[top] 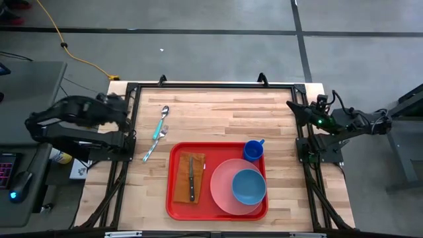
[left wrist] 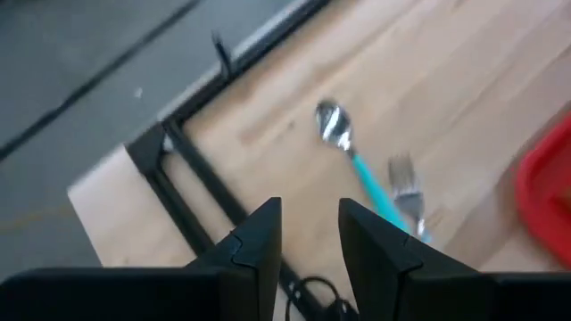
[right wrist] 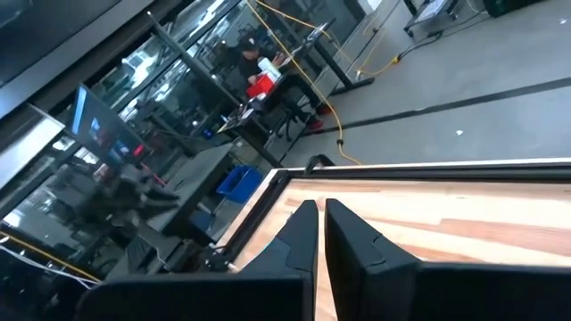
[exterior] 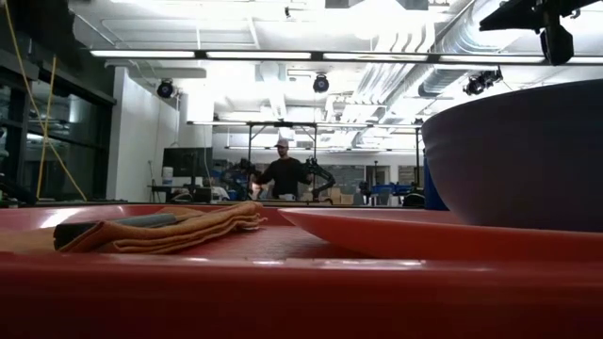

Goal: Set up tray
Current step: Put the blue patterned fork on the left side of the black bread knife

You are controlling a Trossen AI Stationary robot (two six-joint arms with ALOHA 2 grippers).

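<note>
The red tray (top: 218,152) lies at the table's near middle. On it rest an orange-brown napkin (top: 185,178) with a knife (top: 192,180) on top, a pink plate (top: 221,188) carrying a blue bowl (top: 248,186), and a blue cup (top: 254,150). A teal-handled spoon (top: 162,122) and a fork (top: 154,147) lie on the bare wood left of the tray. My left gripper (left wrist: 310,227) is open at the table's left edge, above the frame rail. My right gripper (right wrist: 319,227) is shut at the right edge. Neither is near the tray.
A black frame rail (top: 211,84) runs round the table's edges. Bare wood lies between the tray and the far rail. In the low view the tray's rim (exterior: 283,292) fills the foreground, and a person (exterior: 285,174) stands far back in the room.
</note>
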